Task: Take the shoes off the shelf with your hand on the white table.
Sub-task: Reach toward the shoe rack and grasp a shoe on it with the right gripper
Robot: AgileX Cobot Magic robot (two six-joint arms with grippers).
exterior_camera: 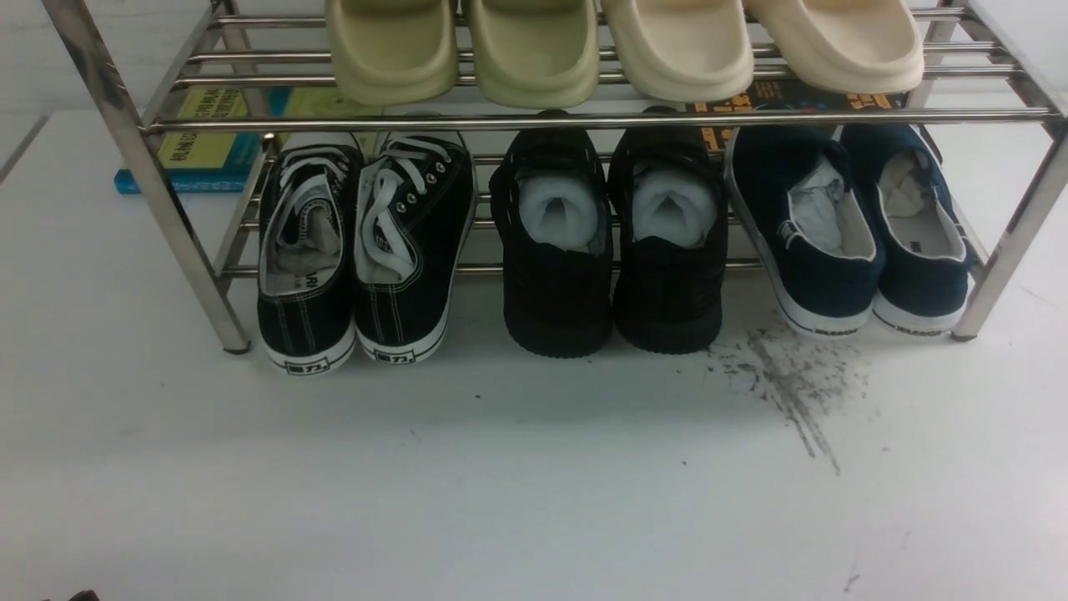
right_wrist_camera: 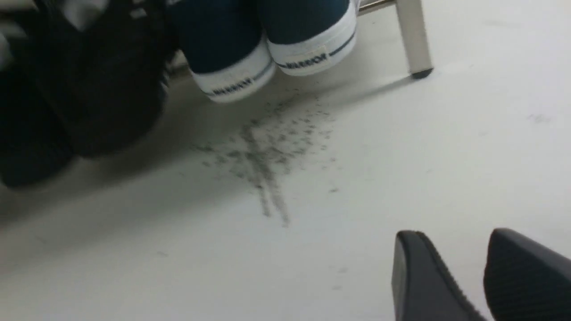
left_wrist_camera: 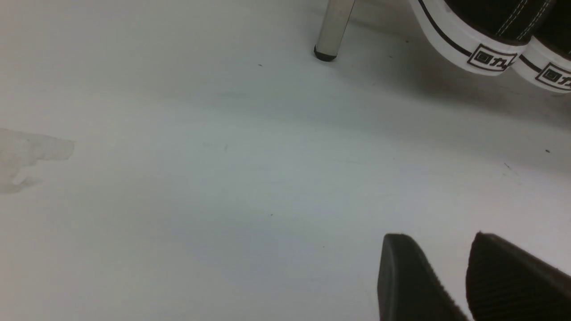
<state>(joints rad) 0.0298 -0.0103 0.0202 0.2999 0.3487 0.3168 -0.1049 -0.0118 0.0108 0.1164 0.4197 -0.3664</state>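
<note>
The all-black mesh shoes (exterior_camera: 667, 300) stand side by side in the middle of the steel shelf's (exterior_camera: 584, 122) lower tier, heels toward me, with white paper stuffing inside. In the right wrist view they are a blurred black mass (right_wrist_camera: 98, 89) far from my right gripper (right_wrist_camera: 455, 234). That gripper hovers open over the white table (exterior_camera: 501, 484) with nothing between its fingers. My left gripper (left_wrist_camera: 439, 238) is also open and empty above the table, short of the shelf's left leg (left_wrist_camera: 330, 31). Neither gripper shows in the front view.
Black canvas sneakers (exterior_camera: 359, 250) with white laces sit left of the shoes, and navy slip-ons (exterior_camera: 859, 225) sit to the right. Beige slides (exterior_camera: 617, 46) fill the top tier. A dark scuff smear (exterior_camera: 793, 384) marks the table. Books (exterior_camera: 200, 150) lie behind the shelf.
</note>
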